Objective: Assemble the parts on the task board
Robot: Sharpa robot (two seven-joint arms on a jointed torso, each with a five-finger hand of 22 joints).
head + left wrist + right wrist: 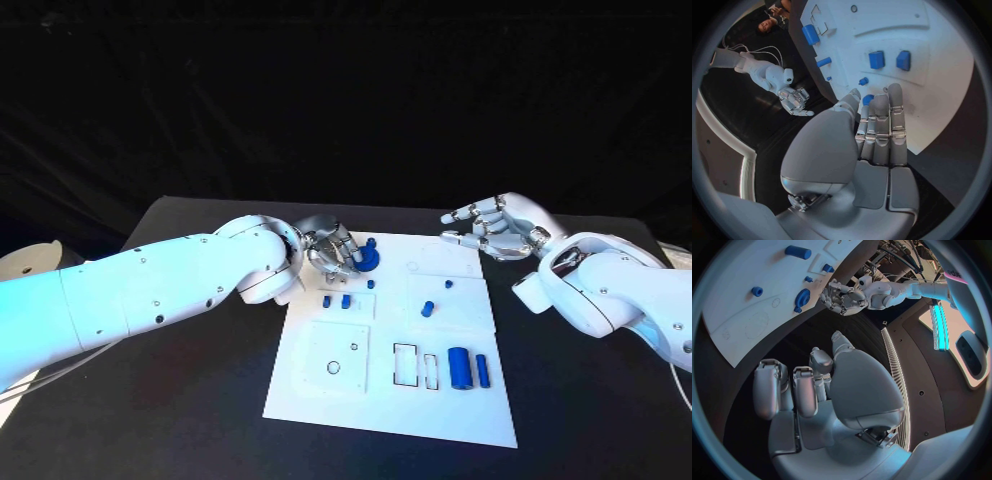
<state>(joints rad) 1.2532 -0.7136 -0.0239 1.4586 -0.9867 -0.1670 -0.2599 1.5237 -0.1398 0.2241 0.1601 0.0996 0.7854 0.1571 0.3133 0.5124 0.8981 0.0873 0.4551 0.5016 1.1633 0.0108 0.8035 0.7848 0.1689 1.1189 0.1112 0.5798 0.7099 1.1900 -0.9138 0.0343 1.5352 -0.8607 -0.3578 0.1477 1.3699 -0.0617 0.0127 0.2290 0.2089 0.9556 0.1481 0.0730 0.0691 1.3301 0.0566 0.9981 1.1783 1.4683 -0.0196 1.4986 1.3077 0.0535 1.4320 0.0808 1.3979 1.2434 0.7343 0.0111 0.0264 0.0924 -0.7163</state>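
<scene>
The white task board (pixel 378 405) lies mid-table. A round blue part (pixel 366 258) stands near its far left corner. My left hand (pixel 329 255) is right beside that part, holding nothing. From the left wrist, its straight fingers (pixel 879 125) reach the round blue part (pixel 869 99), which they partly hide. Small blue parts (pixel 346 300) and a blue peg (pixel 427 309) sit mid-board. A thick blue cylinder (pixel 459 368) and a slim one (pixel 482 371) lie near the front right. My right hand (pixel 498 228) hovers off the board's far right corner, fingers apart, holding nothing.
The black table (pixel 188 400) has bare room left and right of the board. Outlined slots (pixel 407 365) and a square recess with a hole (pixel 335 367) mark the board's front half. My left forearm (pixel 159 290) crosses the table's left side.
</scene>
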